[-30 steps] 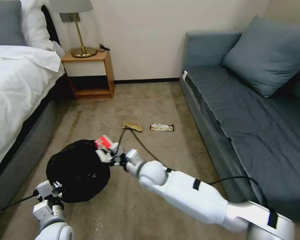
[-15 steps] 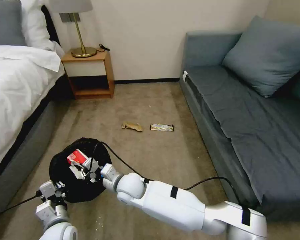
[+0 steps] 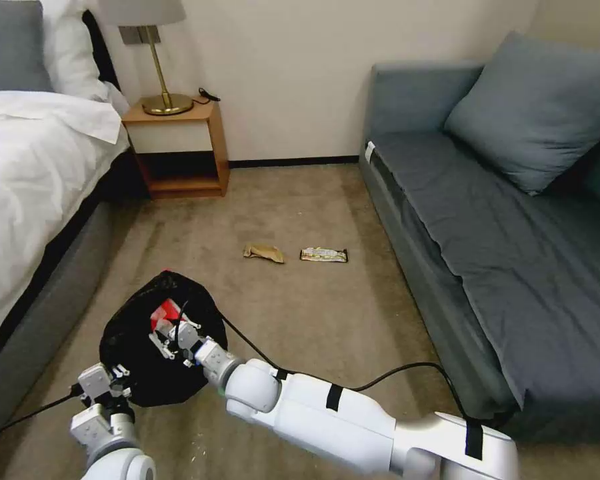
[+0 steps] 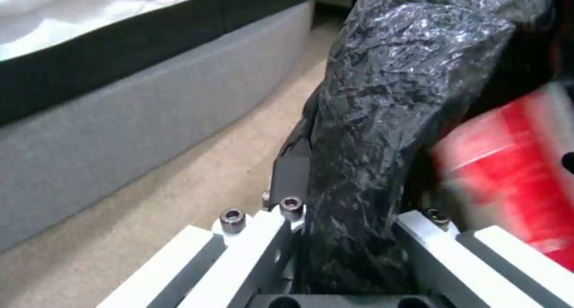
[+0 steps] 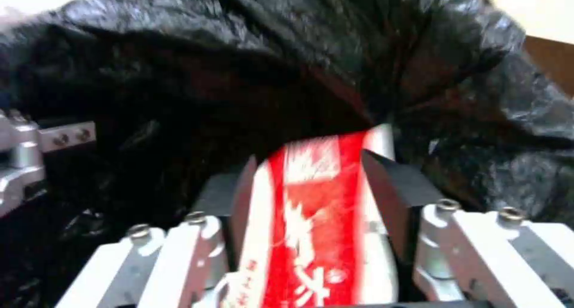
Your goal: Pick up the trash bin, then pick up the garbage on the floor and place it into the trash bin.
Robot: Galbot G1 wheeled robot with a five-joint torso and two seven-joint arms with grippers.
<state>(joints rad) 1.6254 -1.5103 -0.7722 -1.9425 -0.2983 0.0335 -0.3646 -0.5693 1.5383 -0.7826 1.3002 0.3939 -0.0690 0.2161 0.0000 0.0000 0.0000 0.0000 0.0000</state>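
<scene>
I see the bin (image 3: 150, 347), wrapped in its black bag (image 4: 383, 119), standing on the floor (image 3: 300, 313) near the bed (image 3: 33, 200), low on my left in the head view. My left gripper (image 3: 107, 387) has its jaws pinching the bag-covered rim, which runs up between them in the left wrist view (image 4: 353, 236). My right gripper (image 3: 173, 337) is over the bin's mouth, and its jaws are opening to let go of the red-and-white packet (image 5: 317, 218); the packet's far end points down into the dark of the bag. In the left wrist view the packet (image 4: 514, 164) shows as a red blur just inside the rim. Farther out on the floor, well apart from the bin, the tan wrapper (image 3: 264, 253) and the snack bar wrapper (image 3: 323, 254) lie side by side, not touching. Beyond them stands the nightstand (image 3: 177, 147) with a lamp (image 3: 157, 60), and the sofa (image 3: 500, 233) runs along my right.
</scene>
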